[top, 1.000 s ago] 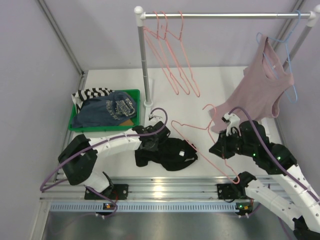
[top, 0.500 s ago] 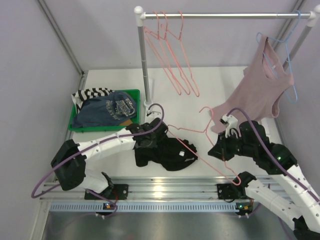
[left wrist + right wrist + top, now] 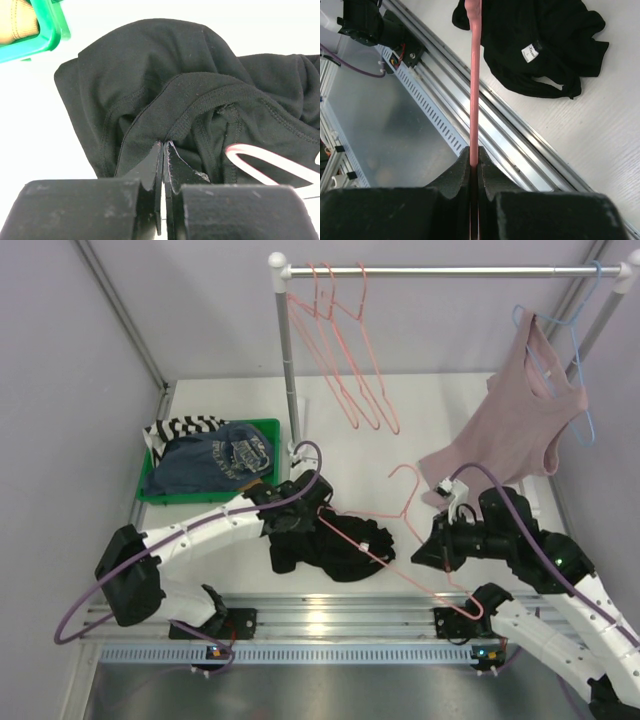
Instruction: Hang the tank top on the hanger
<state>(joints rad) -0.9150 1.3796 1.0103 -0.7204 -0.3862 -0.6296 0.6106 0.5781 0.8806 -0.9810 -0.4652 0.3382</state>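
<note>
The black tank top [image 3: 335, 550] lies crumpled on the white table in front of the arms. My left gripper [image 3: 312, 518] is shut on a hem of it; in the left wrist view the jaws [image 3: 165, 147] pinch the black fabric edge [image 3: 165, 90]. My right gripper [image 3: 424, 552] is shut on the salmon-pink wire hanger [image 3: 358, 541] and holds it tilted, its far end over the top beside my left gripper. In the right wrist view the wire [image 3: 474, 75] runs straight up from the closed jaws [image 3: 474, 156] toward the top [image 3: 540, 40]. A loop of the hanger [image 3: 270, 160] shows against the fabric.
A clothes rack pole [image 3: 287, 360] stands behind, with several spare pink hangers [image 3: 345, 350] on its bar. A dusty-pink tank top [image 3: 520, 420] hangs on a light blue hanger at right. A green tray [image 3: 170, 498] with a dark blue shirt [image 3: 215, 455] sits at left. A metal rail [image 3: 330, 625] edges the front.
My right gripper has turned the hanger a little, so its end is now closer to my left gripper. My left gripper has shut and moved up.
</note>
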